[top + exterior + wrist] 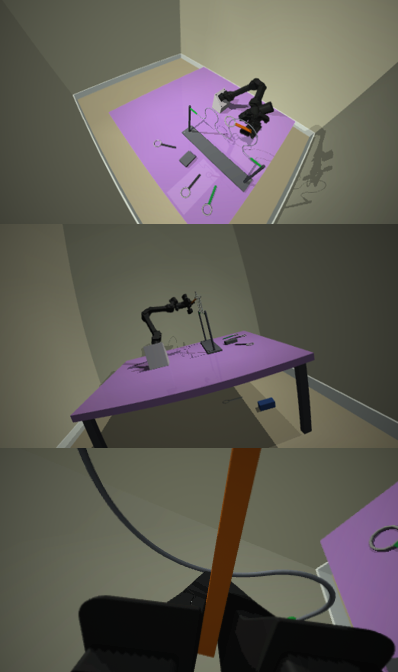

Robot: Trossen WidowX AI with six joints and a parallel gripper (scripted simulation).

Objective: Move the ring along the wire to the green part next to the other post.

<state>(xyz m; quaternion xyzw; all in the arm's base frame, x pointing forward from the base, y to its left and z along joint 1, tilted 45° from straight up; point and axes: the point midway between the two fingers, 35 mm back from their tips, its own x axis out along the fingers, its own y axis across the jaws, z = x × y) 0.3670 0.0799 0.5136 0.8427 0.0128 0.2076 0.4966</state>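
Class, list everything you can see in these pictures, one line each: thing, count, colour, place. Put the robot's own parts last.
Table: one, purple top, dark legs.
Base plate: one, dark grey, on the table, a post at each end.
Posts: two, dark, each with a green wire section at its top.
Wire: one, thin grey, looping between the posts.
Handle: one, orange, clamped in the tool; its ring is hard to make out.
Spare rings with handles: three on the table, two dark-handled, one green-handled.
Flat block: one, dark grey, on the table.
Blue block: one, on the floor.
Box: one, light grey, at the arm's base.
Arm: one, black.
Tool: one, black, shut on the handle.
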